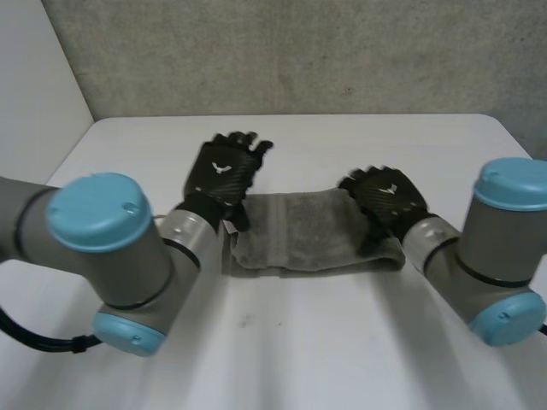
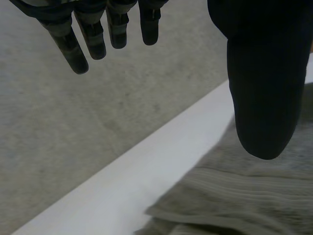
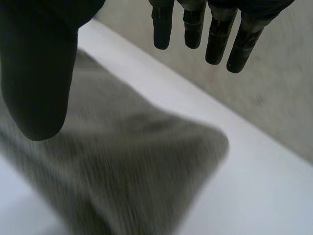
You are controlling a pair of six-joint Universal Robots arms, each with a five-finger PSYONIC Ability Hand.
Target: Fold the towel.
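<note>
Folded grey towel (image 1: 295,232) lies on the table (image 1: 282,342); left hand (image 1: 224,171) above its nine o'clock end, right hand (image 1: 386,195) at three; both straight-fingered, holding nothing.

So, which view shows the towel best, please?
The head view: nearly the whole grey towel lies on the table between the left hand and right hand. The left wrist view catches a ribbed edge; the right wrist view, one corner.

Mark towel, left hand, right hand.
towel (image 1: 299,229): head view, middle of the cloth.
left hand (image 1: 224,171): head view, back of the hand.
right hand (image 1: 386,195): head view, back of the hand.
</note>
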